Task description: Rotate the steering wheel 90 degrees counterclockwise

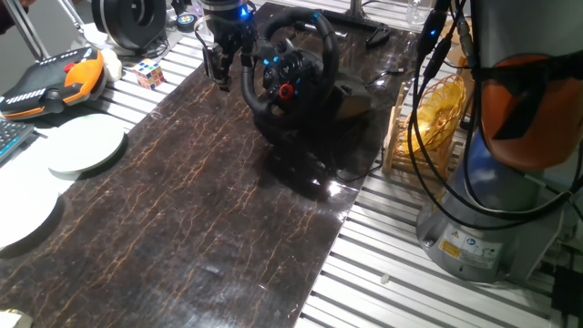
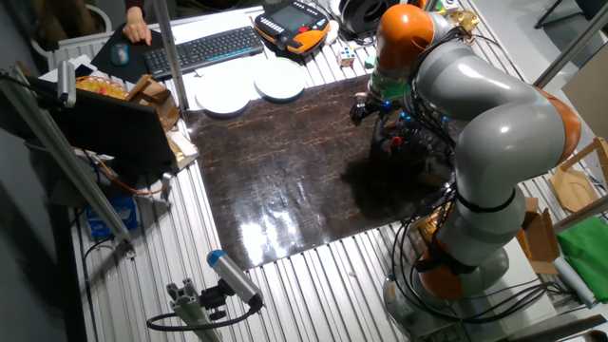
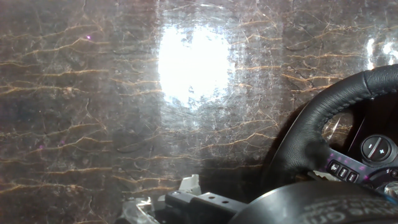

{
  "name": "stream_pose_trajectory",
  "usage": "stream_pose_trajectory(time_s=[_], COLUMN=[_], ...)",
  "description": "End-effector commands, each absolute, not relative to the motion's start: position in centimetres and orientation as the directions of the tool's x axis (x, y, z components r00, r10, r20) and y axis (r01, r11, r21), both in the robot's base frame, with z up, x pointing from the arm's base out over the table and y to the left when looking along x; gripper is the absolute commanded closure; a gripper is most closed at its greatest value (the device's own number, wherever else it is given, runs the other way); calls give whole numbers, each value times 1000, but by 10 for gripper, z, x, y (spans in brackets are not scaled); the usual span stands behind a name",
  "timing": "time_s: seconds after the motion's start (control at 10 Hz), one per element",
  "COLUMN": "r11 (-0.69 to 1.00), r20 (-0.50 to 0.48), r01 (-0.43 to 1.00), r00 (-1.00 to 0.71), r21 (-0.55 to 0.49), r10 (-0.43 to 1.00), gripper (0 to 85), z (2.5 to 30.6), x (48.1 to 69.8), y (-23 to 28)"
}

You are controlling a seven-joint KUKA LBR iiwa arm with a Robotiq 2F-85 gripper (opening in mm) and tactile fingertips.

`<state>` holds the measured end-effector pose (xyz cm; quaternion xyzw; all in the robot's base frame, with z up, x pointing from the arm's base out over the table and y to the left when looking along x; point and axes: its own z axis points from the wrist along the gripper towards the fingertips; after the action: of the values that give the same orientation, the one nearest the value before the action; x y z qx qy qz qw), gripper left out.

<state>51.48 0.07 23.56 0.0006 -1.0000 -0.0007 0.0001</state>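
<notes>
The gripper [image 1: 221, 73], fingers spread wide and empty, hung beside the steering wheel [image 1: 290, 68] near the worktop's far edge, risking glancing off its rim.

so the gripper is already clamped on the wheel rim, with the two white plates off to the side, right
Not quite. In one fixed view the gripper hangs beside the steering wheel, clear of its rim and holding nothing. The two white plates do sit off to the side.

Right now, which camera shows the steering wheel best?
One fixed view: the steering wheel shows its whole rim, blue-lit hub and red knob, with the gripper beside it. The other fixed view mostly hides it behind the arm. The hand view catches only a rim section and some buttons.
</notes>
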Motion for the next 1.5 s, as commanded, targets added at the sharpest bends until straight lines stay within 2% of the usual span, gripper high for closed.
stream_pose_trajectory(time_s=[0.0, 0.8, 1.4], r11=[998, 998, 991], r20=[8, 5, -7], r01=[61, 59, 134], r00=[-998, -998, -991], r21=[6, 7, 6], r10=[61, 59, 134], gripper=[843, 843, 843], z=[236, 234, 222], x=[515, 516, 526], y=[1, 1, 5])
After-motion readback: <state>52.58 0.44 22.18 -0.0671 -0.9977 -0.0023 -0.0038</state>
